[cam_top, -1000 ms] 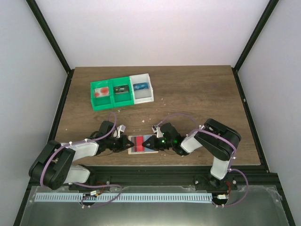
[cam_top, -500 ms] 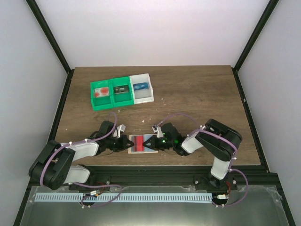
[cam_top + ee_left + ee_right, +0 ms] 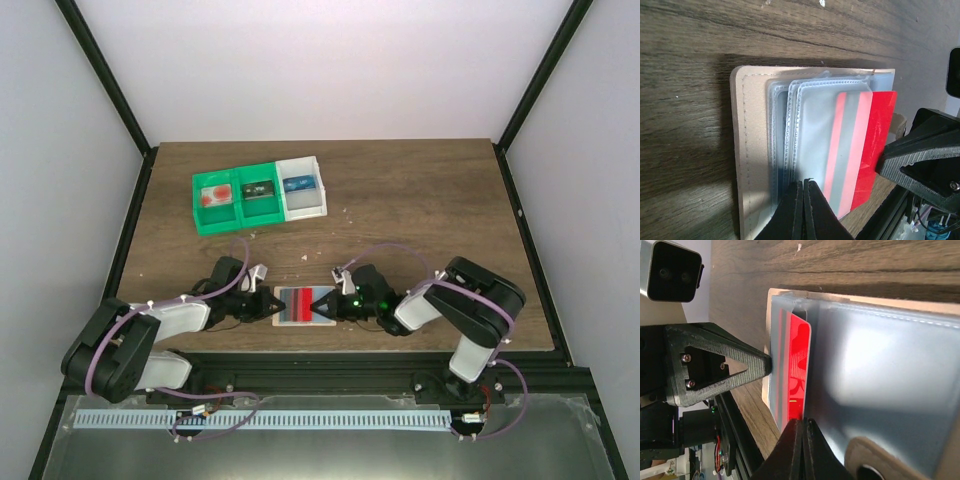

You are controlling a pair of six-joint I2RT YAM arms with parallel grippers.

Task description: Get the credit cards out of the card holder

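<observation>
Card holder (image 3: 752,150) is lying flat on the tabletop (image 3: 420,200) right by the near edge, squarely between the two arms. The left fingers (image 3: 794,210) are squeezed together on its left edge, with the tan border and clear pockets running in under the tips. On the other side the right fingers (image 3: 792,445) are closed on the red credit card (image 3: 867,145), the one with the pale stripe down it. They grip the end that pokes out over the middle of the open holder, and the rest of the card is tucked in the front clear pocket. Compared with a second ago, the right arm (image 3: 420,305) has backed off to the right a bit and more red is showing outside the pocket, so the card has slid partway out. The holder itself hasn't budged, and the left arm (image 3: 180,315) looks the same as before.
</observation>
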